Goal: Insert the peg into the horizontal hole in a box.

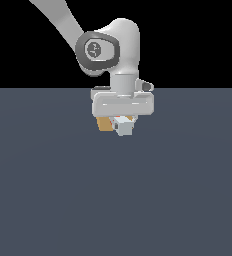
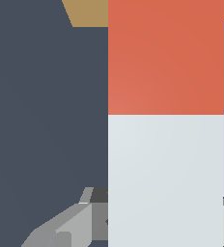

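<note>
The white robot arm reaches down from the upper part of the exterior view, and its pincer (image 1: 122,125) hangs low over the flat dark grey-blue surface (image 1: 116,200). Between the fingers sits the long square-sectioned peg (image 1: 123,125), white for half of its length and orange-red for the other. In the exterior view only its pale end face and a small piece of the orange part are visible under the broad white hand of the arm. The pincer is narrow and clamped on the white part of the peg.

In the wrist view the peg (image 2: 165,144) fills a large part of the picture. Its orange-red half points away from the camera, toward the tan-brown box (image 2: 87,12), and a grey finger (image 2: 65,226) shows beside the white half.

The box (image 1: 104,123) stands on the surface just behind the pincer, toward the exterior view's left, mostly hidden by the hand. The orange-red end lies in front of the box face. I cannot tell if the tip already touches the box or stands apart from it. The hole itself is hidden in both views.
</note>
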Robot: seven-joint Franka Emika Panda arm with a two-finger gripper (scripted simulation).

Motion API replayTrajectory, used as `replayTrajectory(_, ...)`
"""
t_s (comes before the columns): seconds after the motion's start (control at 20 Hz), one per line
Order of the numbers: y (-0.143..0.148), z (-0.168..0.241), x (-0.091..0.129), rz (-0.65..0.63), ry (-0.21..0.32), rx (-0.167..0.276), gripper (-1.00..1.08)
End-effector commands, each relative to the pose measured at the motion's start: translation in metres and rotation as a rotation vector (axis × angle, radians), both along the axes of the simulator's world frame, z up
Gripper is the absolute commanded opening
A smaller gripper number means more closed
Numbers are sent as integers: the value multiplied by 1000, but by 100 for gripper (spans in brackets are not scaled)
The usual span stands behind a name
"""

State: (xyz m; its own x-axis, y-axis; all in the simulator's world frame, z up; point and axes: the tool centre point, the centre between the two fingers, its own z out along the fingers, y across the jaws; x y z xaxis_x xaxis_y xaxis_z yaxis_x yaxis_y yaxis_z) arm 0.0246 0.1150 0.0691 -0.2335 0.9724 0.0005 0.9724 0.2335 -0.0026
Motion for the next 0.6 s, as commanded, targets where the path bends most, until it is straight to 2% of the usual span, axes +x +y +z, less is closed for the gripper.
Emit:
replayTrajectory(0.0, 7, 3, 4, -1, -3, 0, -100)
replayTrajectory(0.55, 13, 3, 6, 1, -1, 0, -100)
